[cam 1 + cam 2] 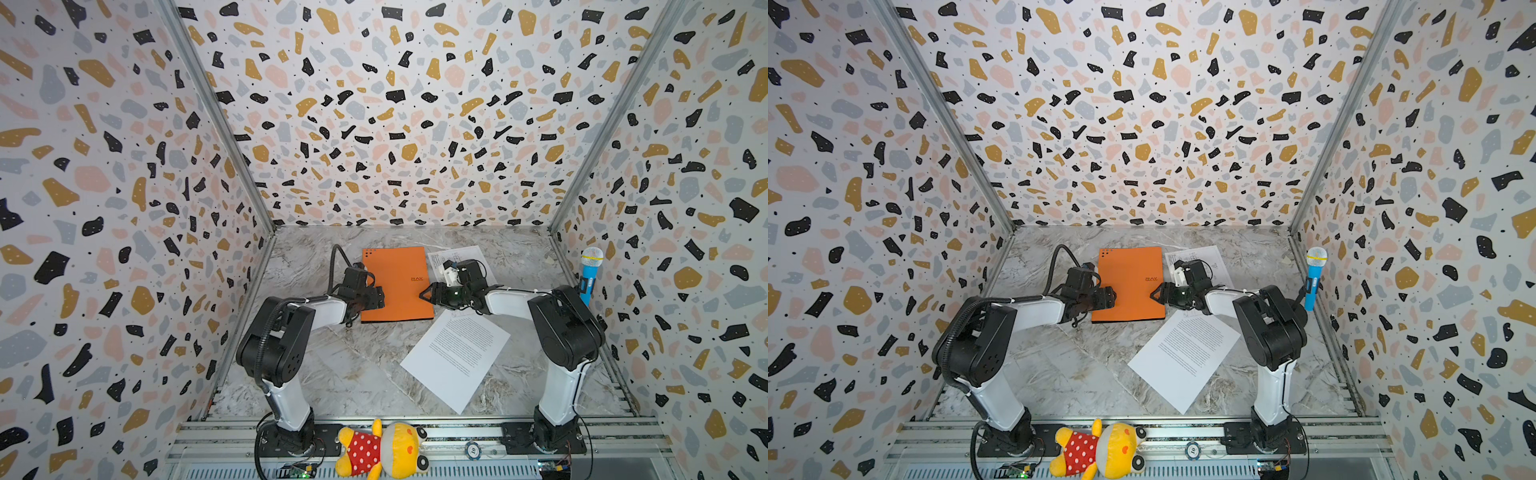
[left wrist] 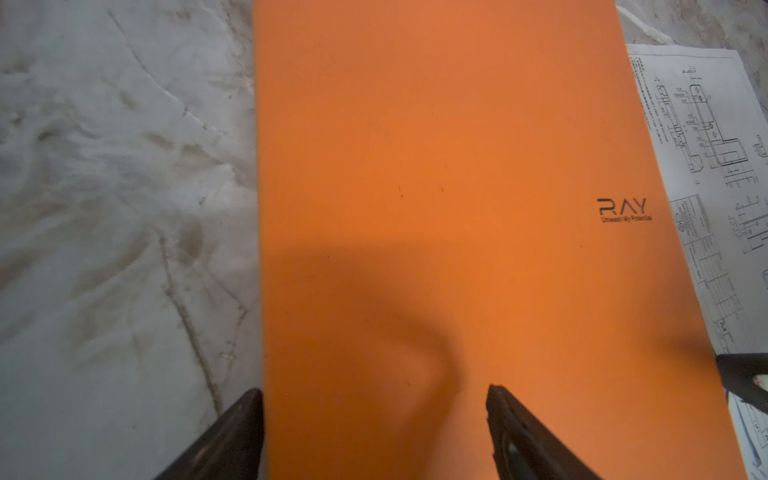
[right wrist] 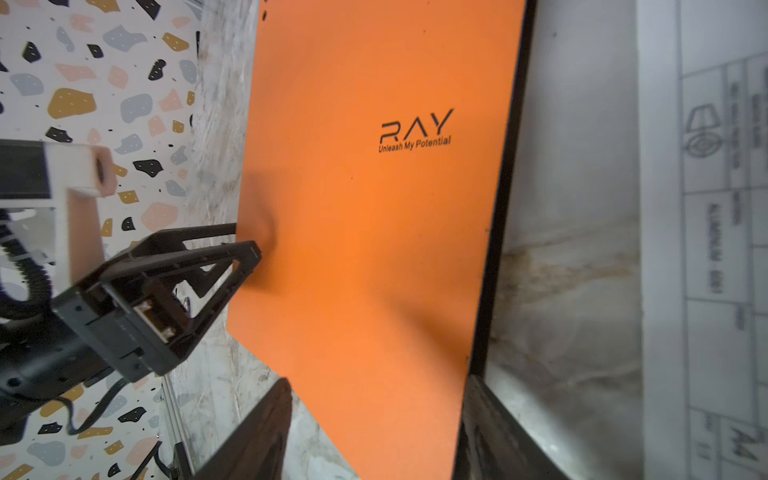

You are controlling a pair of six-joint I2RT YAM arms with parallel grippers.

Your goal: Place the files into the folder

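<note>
Closest to the camera, a plush toy [image 1: 382, 451] is lying on the front rail, off the desk [image 1: 332, 374] and playing no part in the task.

Further back, the folder [image 1: 397, 286] is lying closed and flat, orange side up, at the middle of the desk's far half. The text sheet [image 1: 457, 357] is lying askew, near and to the right of it. The drawing sheet [image 1: 463, 252] is lying just right of the folder's far half, partly hidden by the right arm. Whether it is slipping under the folder's edge, I cannot tell.

The left tool [image 1: 379, 297] is hanging wide over the folder's left edge, holding nothing; whether its tips are pressing the cover is unclear. The right tool [image 1: 426, 294] is also standing apart, turned sideways, with the folder's right edge running between its jaws but not clamped.

The folder is looking thin, light and fairly stiff, so it is probably going to slide on the smooth desk if pushed. A dark rim is showing along its right edge, which is likely the opening side. That makes the right edge the place to take hold, one jaw working under the cover, while the left tool is pinning the left side down.

Both sheets are looking limp, very light and easy to crease. Lying flat, they are offering no edge to a straight pinch, so a corner, lifted or dragged clear, is looking like the best hold.
</note>
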